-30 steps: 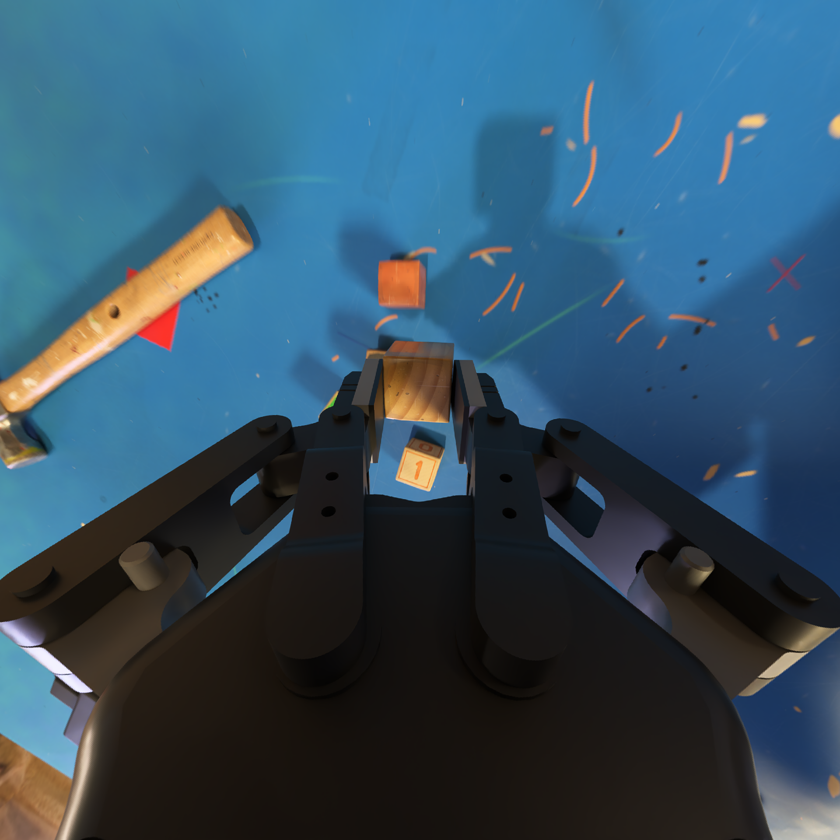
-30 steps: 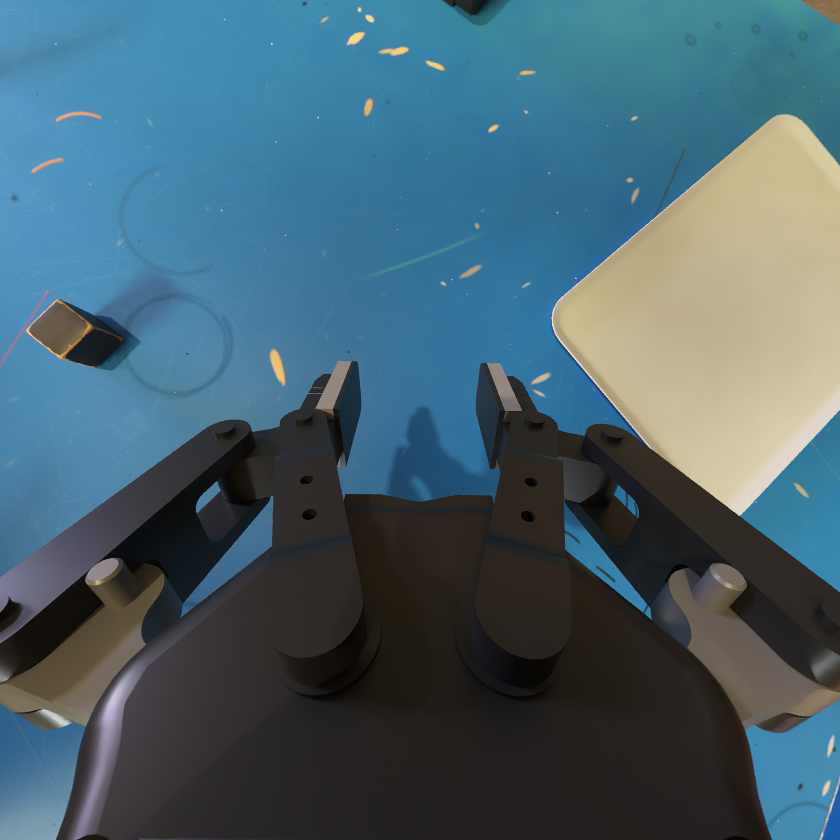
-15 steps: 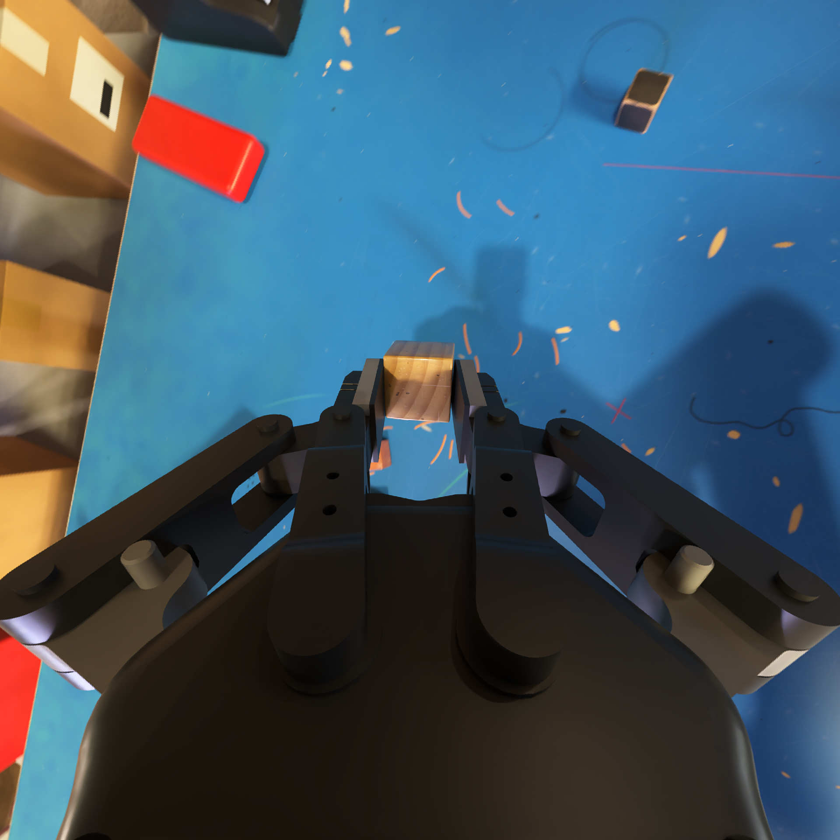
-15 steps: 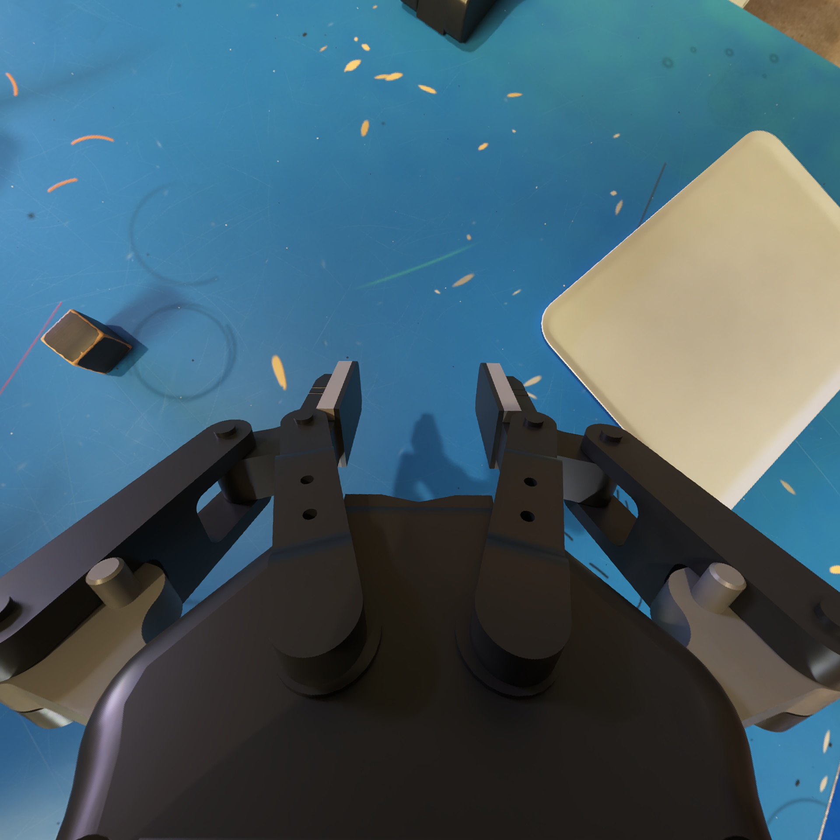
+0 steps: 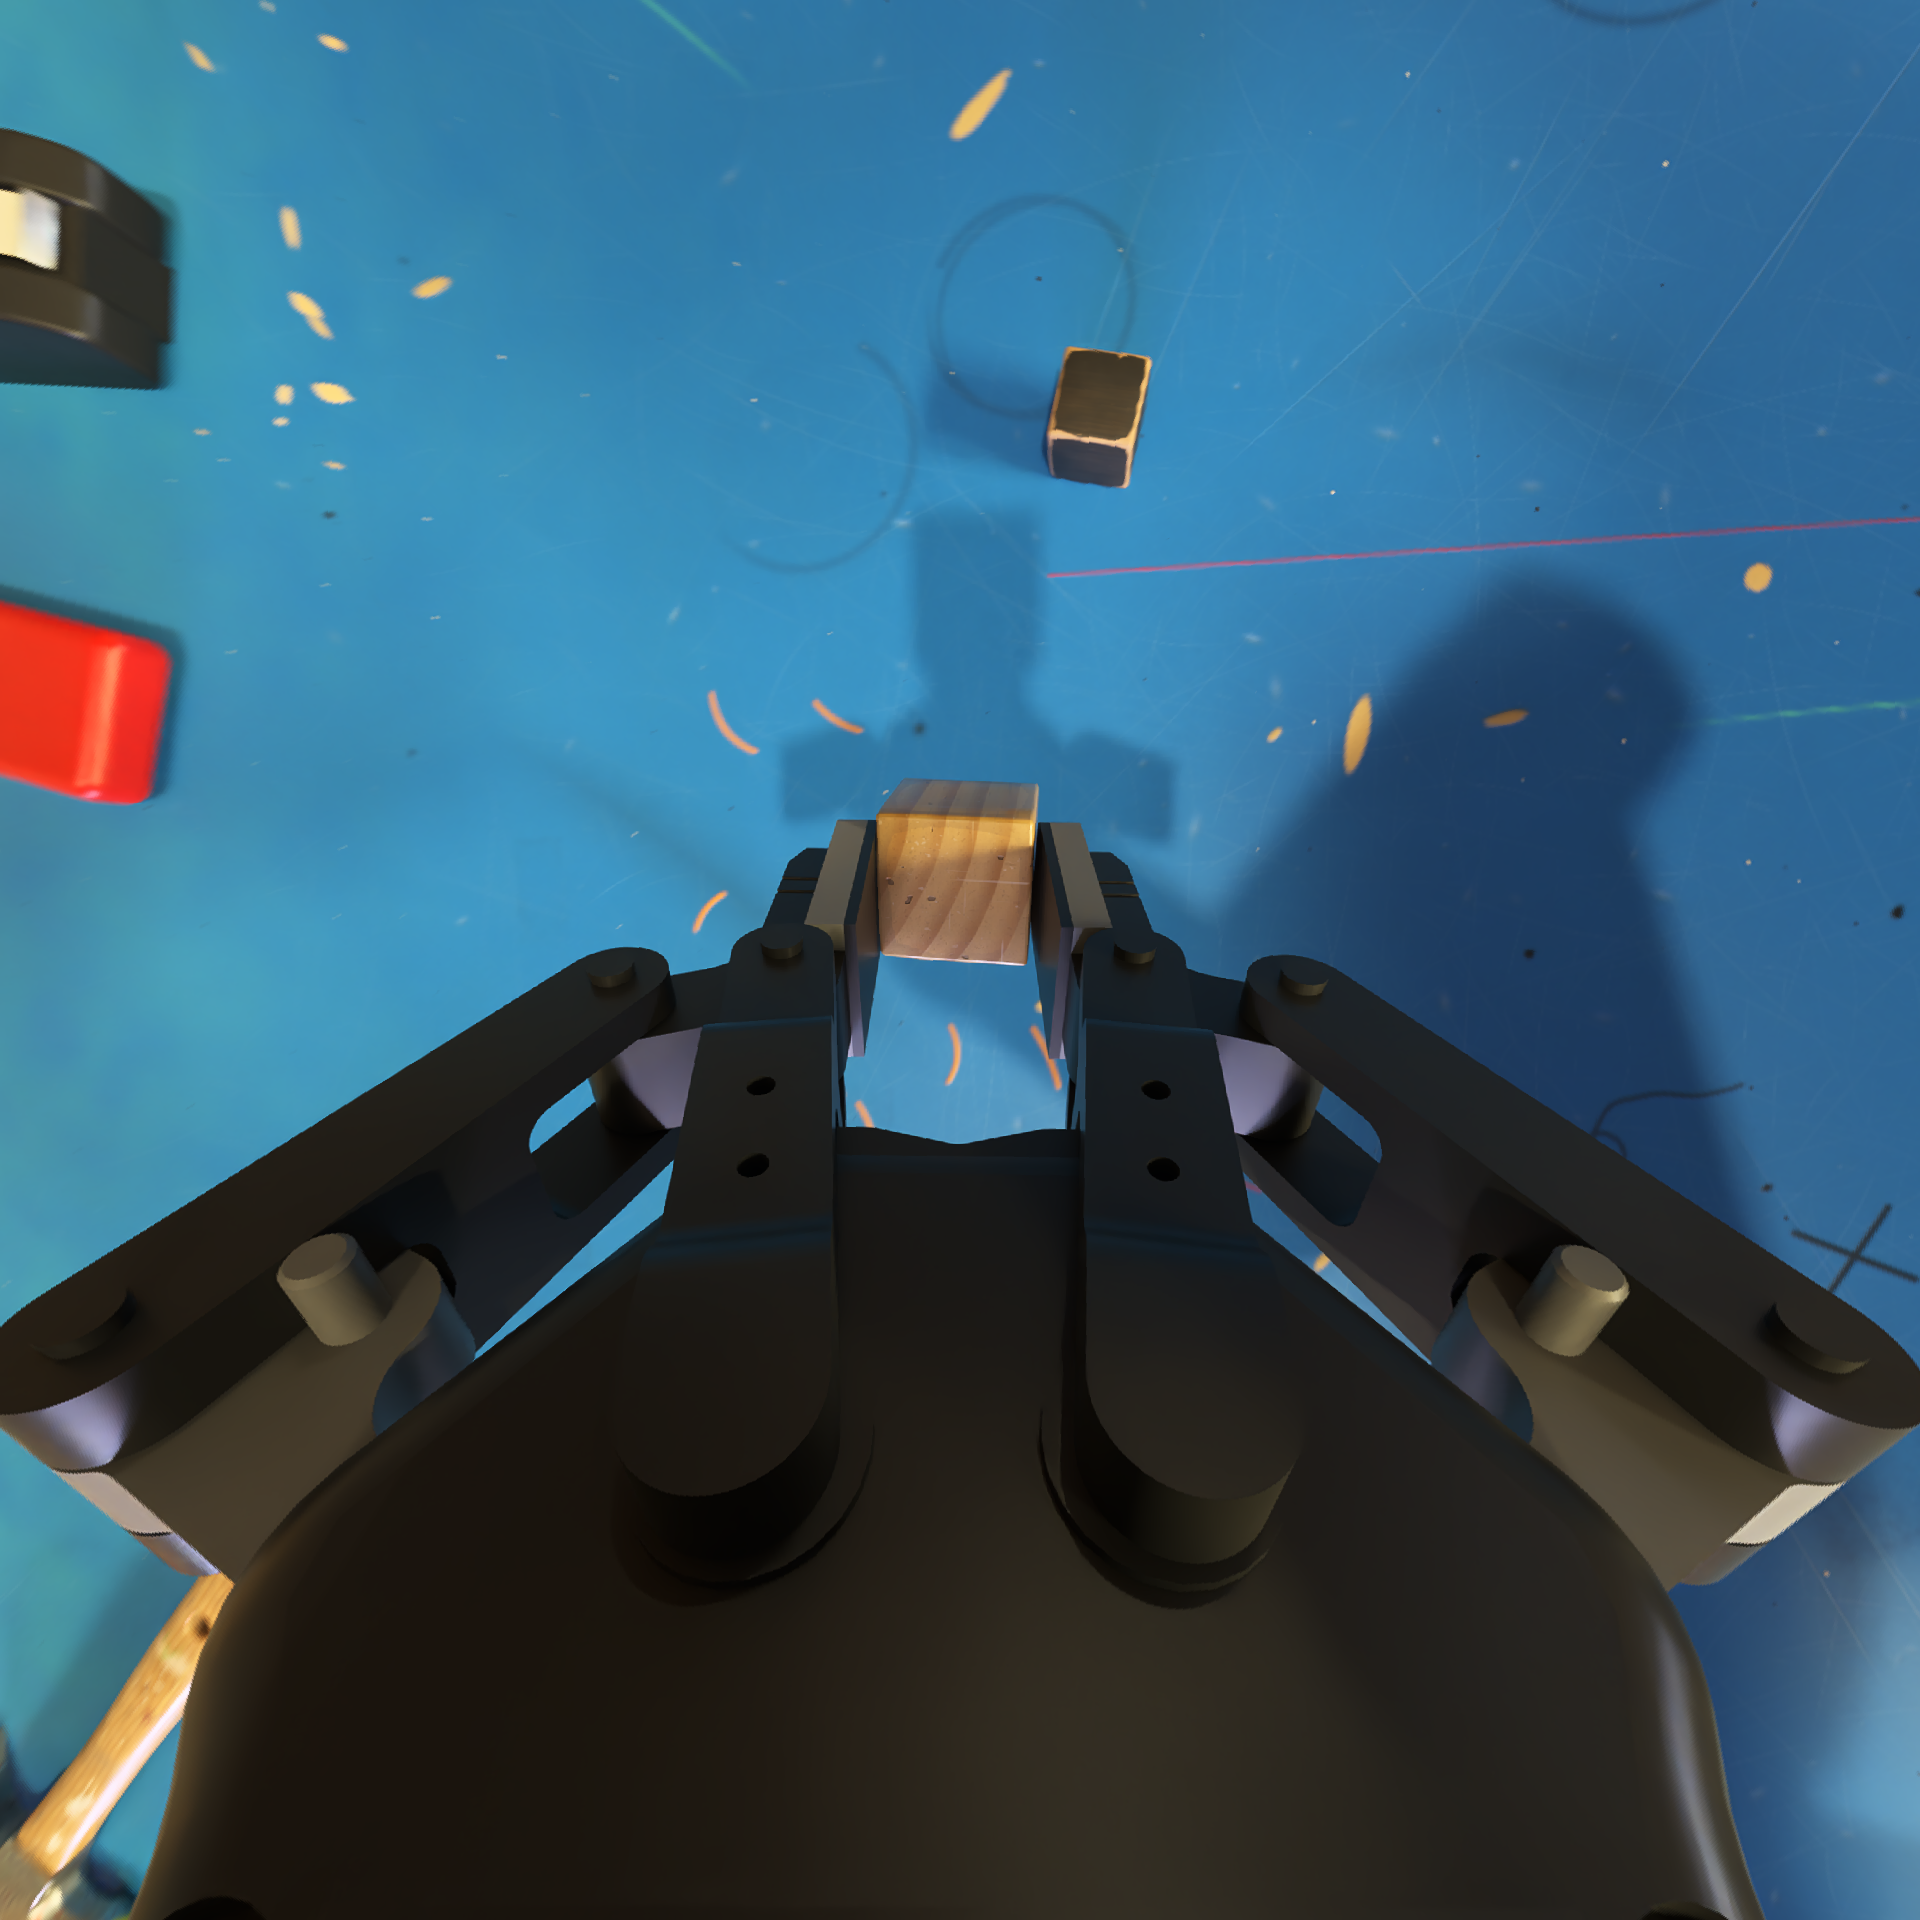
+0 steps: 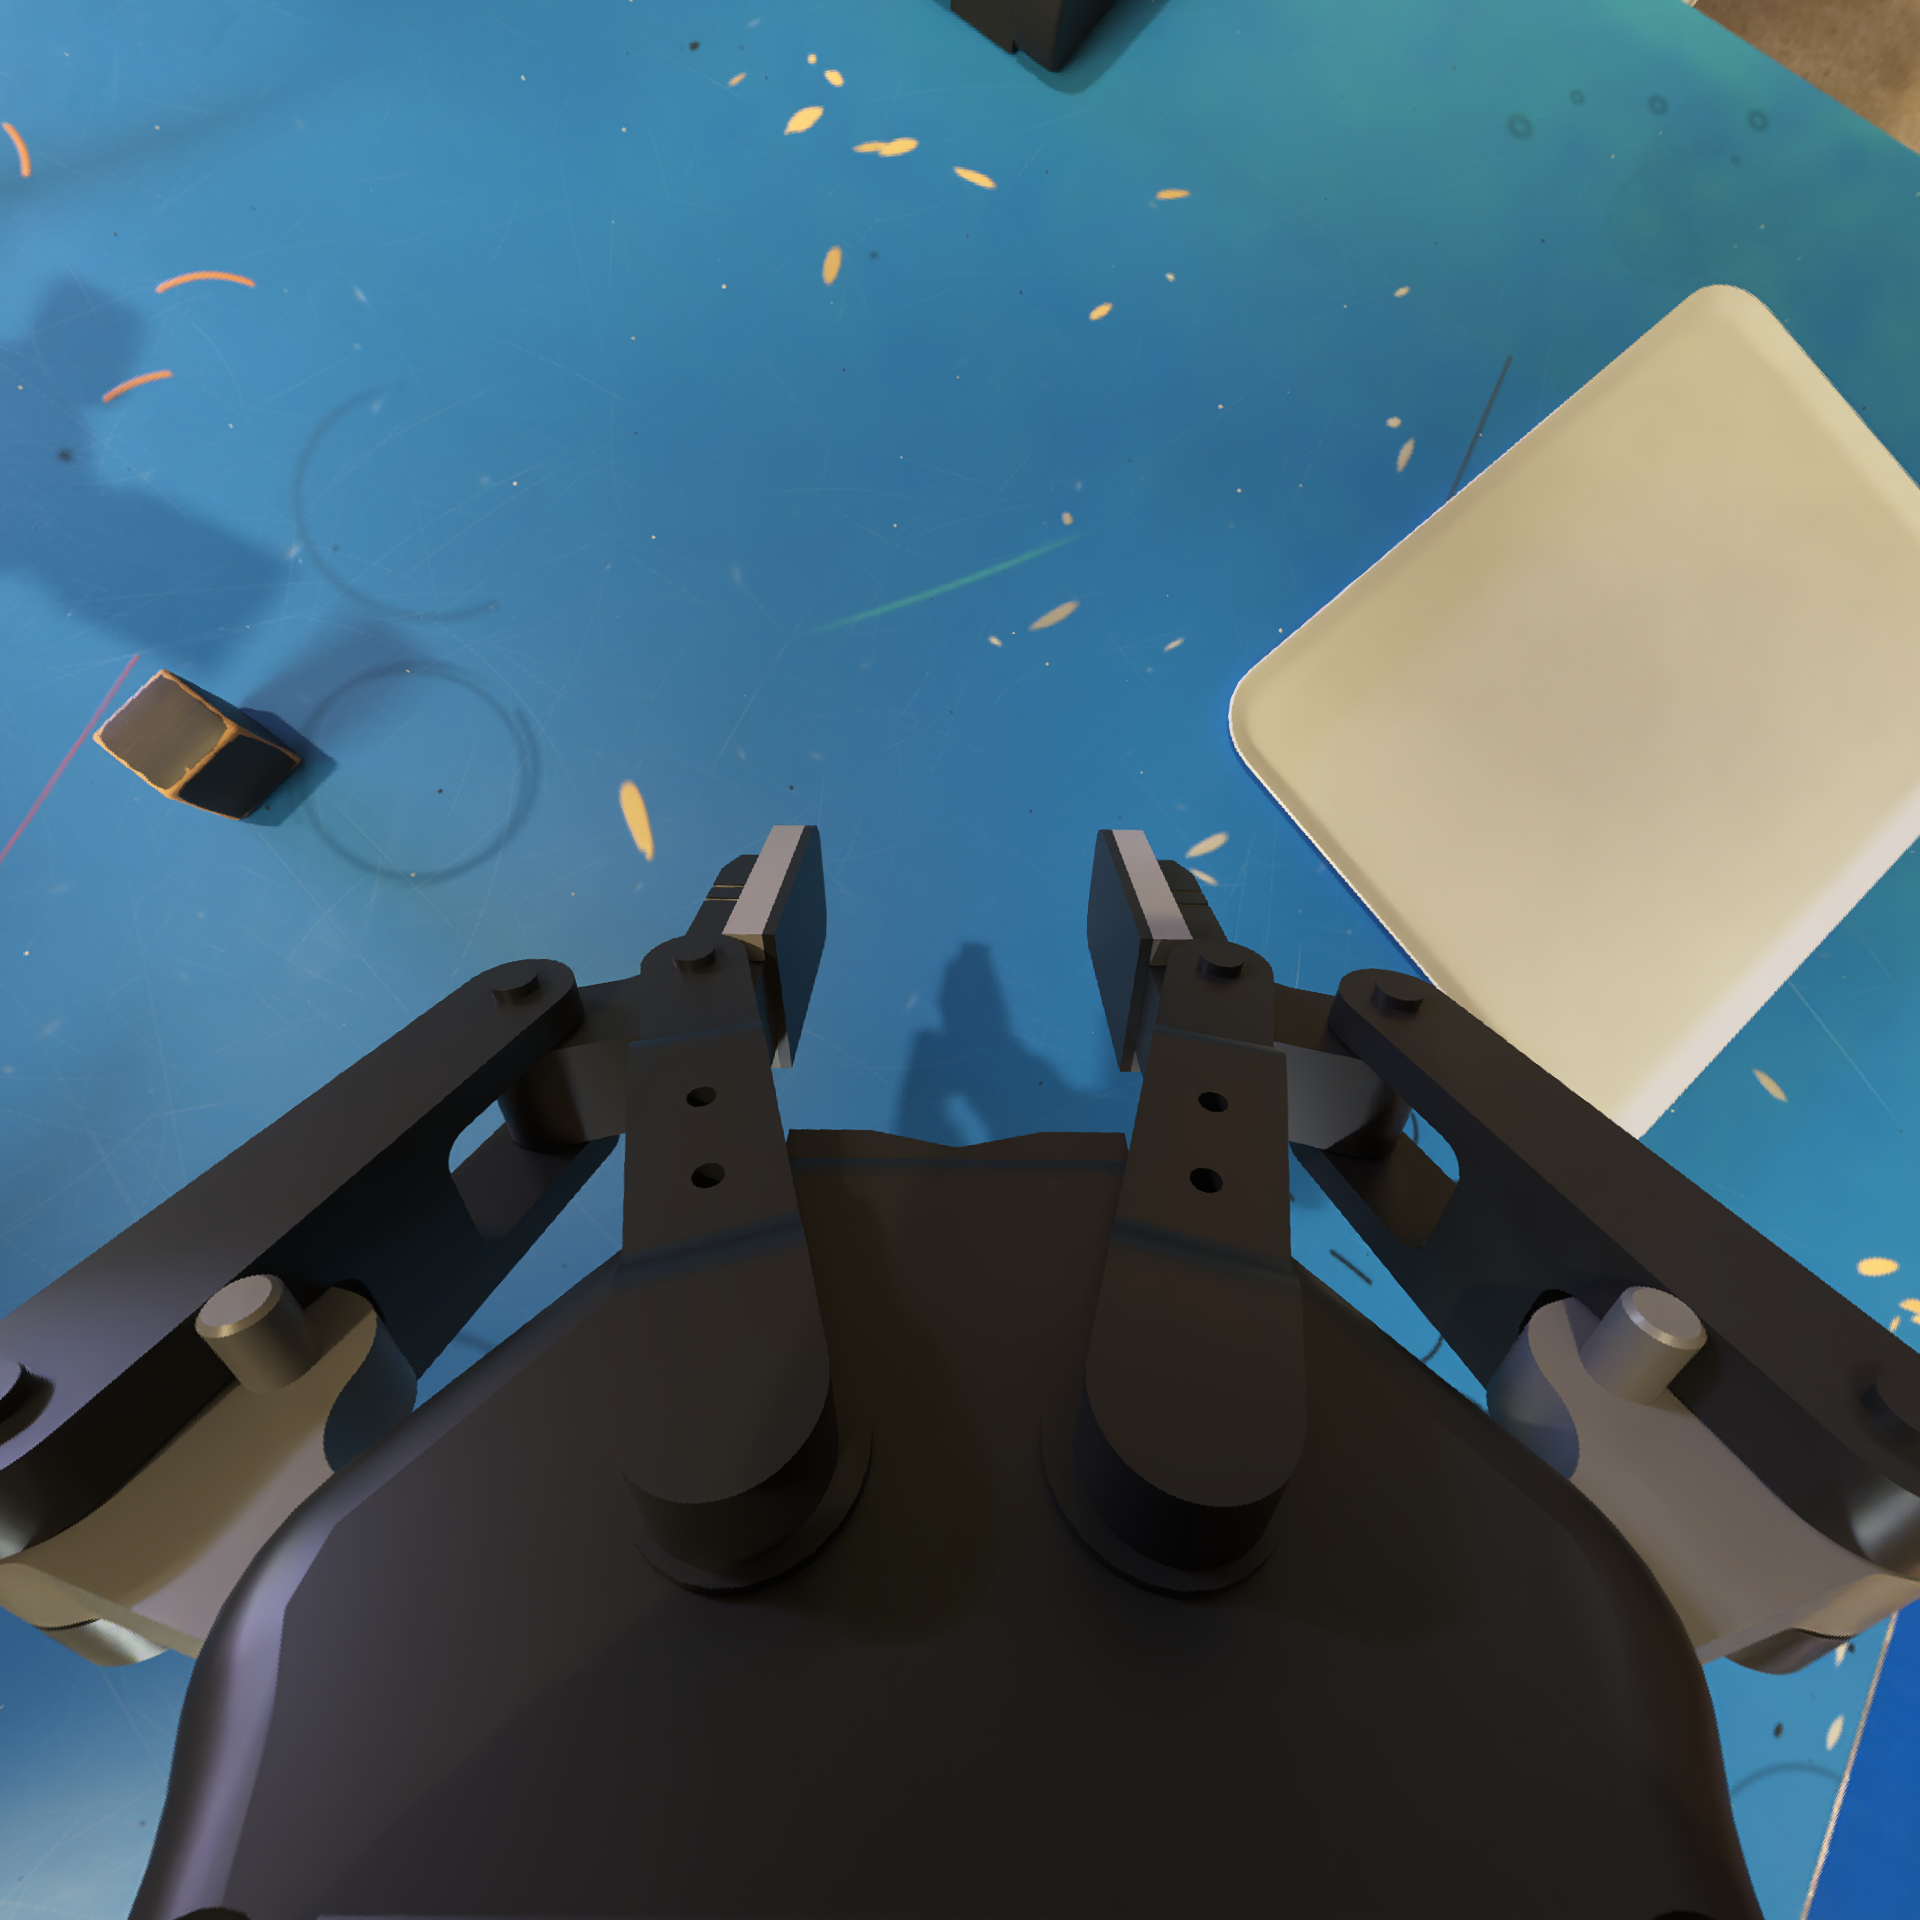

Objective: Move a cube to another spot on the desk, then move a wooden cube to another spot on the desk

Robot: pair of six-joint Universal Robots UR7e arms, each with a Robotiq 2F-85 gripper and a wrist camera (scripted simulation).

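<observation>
Here, left fingers [image 5: 847, 883] around wooden cube [image 5: 957, 873] — right fingers [image 6: 790, 914] apart, empty.

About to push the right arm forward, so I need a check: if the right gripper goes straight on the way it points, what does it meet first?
Probably just bare blue desk. The right gripper is open and empty; the dark cube and cream tray lie off to either side. Depth is unclear.

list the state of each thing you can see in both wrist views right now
left gripper: shut on the wooden cube
wooden cube: held above the desk
dark cube: resting on the desk, untouched
right gripper: open, empty
cream tray: flat on the desk, empty
</observation>
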